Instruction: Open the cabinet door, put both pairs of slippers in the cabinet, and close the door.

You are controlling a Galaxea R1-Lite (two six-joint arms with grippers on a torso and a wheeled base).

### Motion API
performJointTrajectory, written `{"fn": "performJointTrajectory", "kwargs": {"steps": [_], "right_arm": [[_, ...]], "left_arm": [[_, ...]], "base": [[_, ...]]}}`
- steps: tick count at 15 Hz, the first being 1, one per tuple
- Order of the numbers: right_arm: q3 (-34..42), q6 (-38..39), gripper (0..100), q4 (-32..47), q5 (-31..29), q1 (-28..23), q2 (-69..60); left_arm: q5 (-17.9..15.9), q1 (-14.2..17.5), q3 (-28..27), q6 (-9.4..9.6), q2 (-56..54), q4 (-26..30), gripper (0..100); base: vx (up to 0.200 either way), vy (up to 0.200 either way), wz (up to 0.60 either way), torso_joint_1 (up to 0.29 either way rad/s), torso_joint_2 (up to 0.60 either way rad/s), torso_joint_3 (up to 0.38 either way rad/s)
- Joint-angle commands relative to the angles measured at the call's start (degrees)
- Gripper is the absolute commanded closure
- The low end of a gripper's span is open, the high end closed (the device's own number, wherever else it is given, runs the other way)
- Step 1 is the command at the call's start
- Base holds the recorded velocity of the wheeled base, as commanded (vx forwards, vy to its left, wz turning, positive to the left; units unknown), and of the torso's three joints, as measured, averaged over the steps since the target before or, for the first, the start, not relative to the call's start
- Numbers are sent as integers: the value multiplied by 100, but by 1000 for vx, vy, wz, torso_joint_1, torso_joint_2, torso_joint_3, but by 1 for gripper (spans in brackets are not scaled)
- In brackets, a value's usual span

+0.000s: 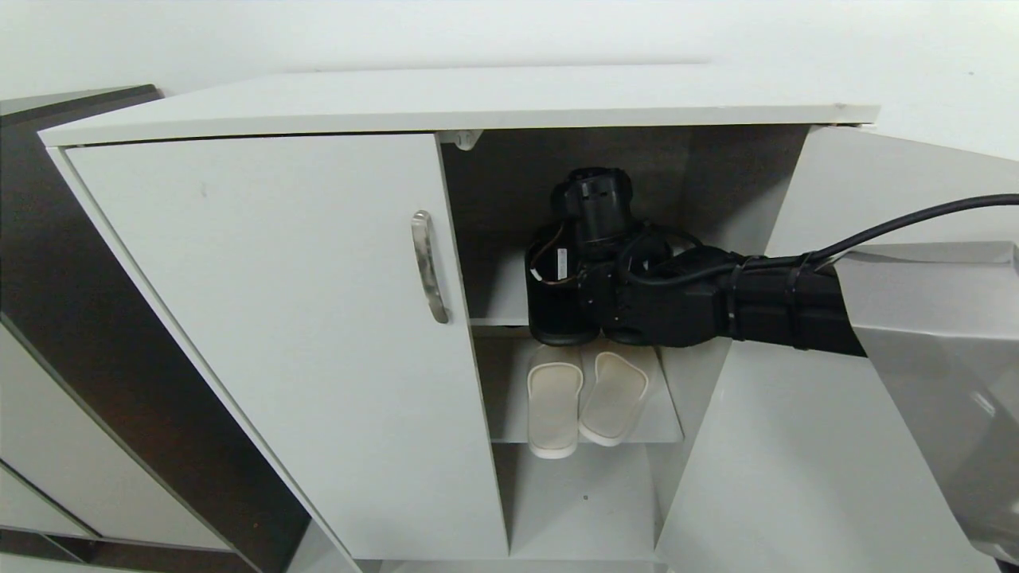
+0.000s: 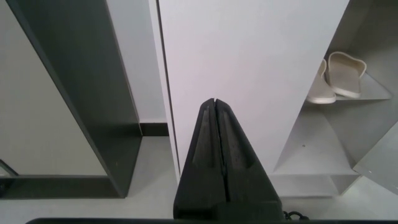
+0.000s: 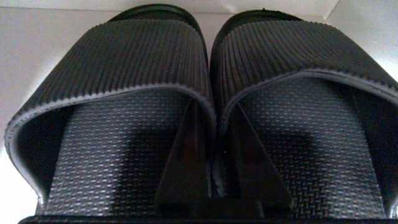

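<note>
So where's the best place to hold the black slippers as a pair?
Pinch the two touching inner edges together, coming in from the heel end. The black slippers lie side by side with their straps at the far end, so one pinch there takes both, as the right gripper does.

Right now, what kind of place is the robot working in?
Probably a home entryway or a mock-up of one, by a plain wall. A white shoe cabinet stands with one door open, white slippers sit on its shelf, and the right gripper holds black slippers inside.
</note>
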Motion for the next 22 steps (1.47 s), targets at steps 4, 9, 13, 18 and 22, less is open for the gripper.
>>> {"fn": "performJointTrajectory", "kwargs": {"steps": [4, 9, 13, 18, 22], "right_arm": [[1, 2, 0, 7, -15, 22, -41], [650, -7, 0, 7, -86, 373, -700], [1291, 37, 0, -46, -235, 523, -1043], [2777, 406, 100, -81, -147, 997, -2027], [4517, 371, 100, -1013, 20, 1595, -3020]], "left_arm": [[2, 2, -1, 0, -2, 0, 100], [2, 2, -1, 0, 6, 0, 100], [2, 2, -1, 0, 6, 0, 100], [2, 2, -1, 0, -2, 0, 100], [2, 2, 7, 0, -2, 0, 100]], "base": [[0, 0, 0, 0, 0, 0], [0, 0, 0, 0, 0, 0], [0, 0, 0, 0, 0, 0], [0, 0, 0, 0, 0, 0], [0, 0, 0, 0, 0, 0]]}}
